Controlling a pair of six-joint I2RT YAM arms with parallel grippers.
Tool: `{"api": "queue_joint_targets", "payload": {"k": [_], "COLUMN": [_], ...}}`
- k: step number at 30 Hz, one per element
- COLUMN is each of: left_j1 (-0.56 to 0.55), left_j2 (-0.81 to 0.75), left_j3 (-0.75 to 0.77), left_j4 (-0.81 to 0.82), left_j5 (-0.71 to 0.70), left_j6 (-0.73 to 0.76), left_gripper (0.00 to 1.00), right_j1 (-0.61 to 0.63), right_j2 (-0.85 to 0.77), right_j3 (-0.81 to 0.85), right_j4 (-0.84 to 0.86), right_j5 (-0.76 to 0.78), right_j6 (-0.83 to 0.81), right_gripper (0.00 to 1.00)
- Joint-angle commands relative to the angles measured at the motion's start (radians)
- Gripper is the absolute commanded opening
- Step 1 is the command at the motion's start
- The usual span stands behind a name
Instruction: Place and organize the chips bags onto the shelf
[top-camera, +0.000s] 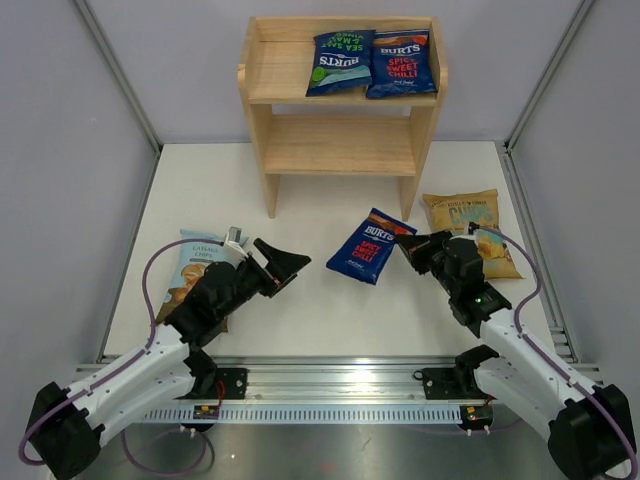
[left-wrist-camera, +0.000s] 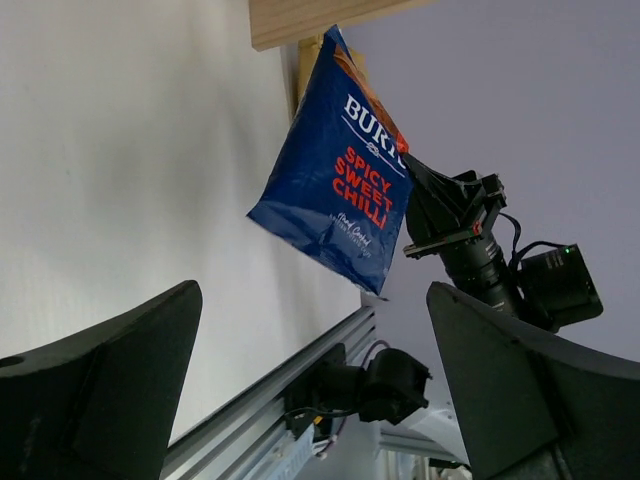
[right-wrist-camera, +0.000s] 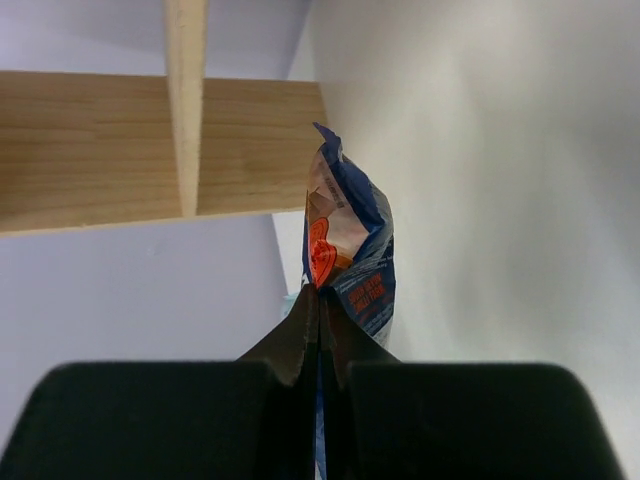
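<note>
- The right gripper (top-camera: 405, 243) is pinching the top edge of a dark-blue Burts Spicy Sweet Chilli bag (top-camera: 370, 247), its jaws pressed tight together on the crinkled seam.
- That bag is hanging at a tilt in front of the shelf (top-camera: 340, 140), between the two arms and near the shelf's front right leg; its lower edge is clear of the table (top-camera: 300, 320).
- The left gripper (top-camera: 290, 265) is hovering with its jaws spread wide and nothing between them, pointing toward the held bag but apart from it.
- A pale blue-tan chips bag (top-camera: 190, 265) is lying flat on the table, partly under the left arm.
- A yellow chips bag (top-camera: 462, 215) is lying flat on the table, just beside the right arm and to the right of the shelf.
- On the shelf's top tier, a Burts Sea Salt bag with a green label (top-camera: 340, 62) and a second Spicy Sweet Chilli bag (top-camera: 402, 65) are lying side by side at the right end, edges touching.
- The lower tier is showing only bare wood.
</note>
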Motion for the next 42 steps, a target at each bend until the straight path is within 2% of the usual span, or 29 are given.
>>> {"api": "queue_joint_targets", "payload": {"k": [1,5,10,18,23,28,31,35,36,42], "left_j1": [0.003,0.006,0.010,0.016,0.035,0.053,0.055,0.055,0.055,0.055], "left_j2": [0.065,0.130,0.182,0.212,0.231,0.274,0.285,0.246,0.237,0.168], "left_j3": [0.017,0.025,0.029,0.036,0.058,0.095,0.103,0.109,0.109,0.100], "left_j4": [0.211,0.298,0.368,0.458,0.449,0.475,0.503,0.497,0.485,0.490], "left_j5": [-0.026,-0.015,0.006,0.012,0.049,0.129,0.152,0.141,0.135,0.113], "left_j6": [-0.107,-0.150,-0.182,-0.147,-0.104,-0.055,-0.044,-0.011,0.008,0.071], "left_gripper": [0.99,0.99,0.99,0.99,0.98,0.91,0.81,0.60,0.49,0.17], "right_j1": [0.071,0.154,0.205,0.257,0.261,0.261,0.261,0.261,0.261,0.261], "right_j2": [0.048,0.129,0.183,0.231,0.223,0.241,0.243,0.261,0.264,0.252], "right_j3": [0.076,0.113,0.158,0.187,0.254,0.279,0.285,0.297,0.297,0.258], "right_j4": [0.183,0.298,0.357,0.423,0.362,0.374,0.383,0.401,0.404,0.447], "right_j5": [0.133,0.171,0.199,0.214,0.153,0.067,0.043,-0.031,-0.051,-0.051], "right_j6": [0.071,0.089,0.095,0.077,-0.015,-0.035,-0.034,-0.027,-0.021,-0.032], "right_gripper": [0.00,0.00,0.00,0.00,0.00,0.00,0.00,0.00,0.00,0.00]}}
